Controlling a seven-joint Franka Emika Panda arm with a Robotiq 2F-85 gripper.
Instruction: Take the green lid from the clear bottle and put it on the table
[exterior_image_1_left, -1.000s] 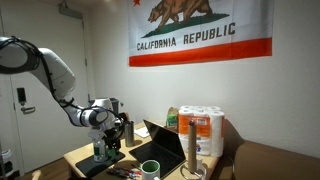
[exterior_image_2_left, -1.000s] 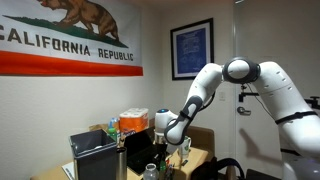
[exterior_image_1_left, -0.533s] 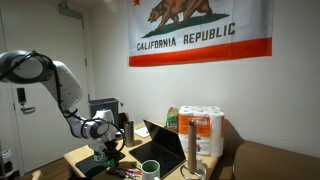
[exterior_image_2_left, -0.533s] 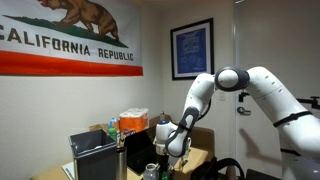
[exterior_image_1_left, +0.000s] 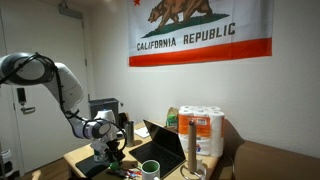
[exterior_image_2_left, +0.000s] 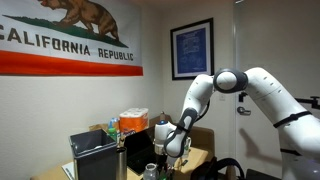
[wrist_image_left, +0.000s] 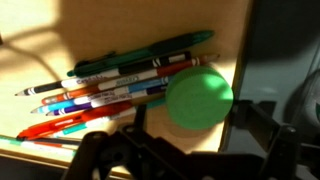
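The gripper (exterior_image_1_left: 105, 152) was seen lowered close over the table (exterior_image_1_left: 73, 156) at the end of the desk nearest the arm, by that end's front corner in an exterior view. In an exterior view it (exterior_image_2_left: 166, 150) was likewise held low, just above the desk's near edge.

In the wrist view the gripper (wrist_image_left: 185, 162) was shown entering from the bottom of the picture, its dark fingers (wrist_image_left: 100, 155) blurred and spread wide apart. The jaws were judged to be parted, with nothing clamped between them.

The green lid (wrist_image_left: 200, 97) was found lying flat on the tan tabletop (wrist_image_left: 120, 35), just beyond the fingertips and roughly in line with the gap between them. No contact between lid and fingers could be made out. A bundle of pens and markers (wrist_image_left: 120, 85) was laid just beside the lid, with several tips touching or nearly touching its rim. A dark band was seen close on the lid's other side; whether it was a mat or the desk's edge could not be told.

Farther along the desk, towards its opposite end, a green-and-white cup (exterior_image_1_left: 150, 168) was placed near the front edge, and paper towel rolls (exterior_image_1_left: 205, 130) were stood towards the far corner. A California flag (exterior_image_1_left: 200, 30) was hung on the wall behind the desk, and a framed picture (exterior_image_2_left: 190, 48) was mounted beside it.
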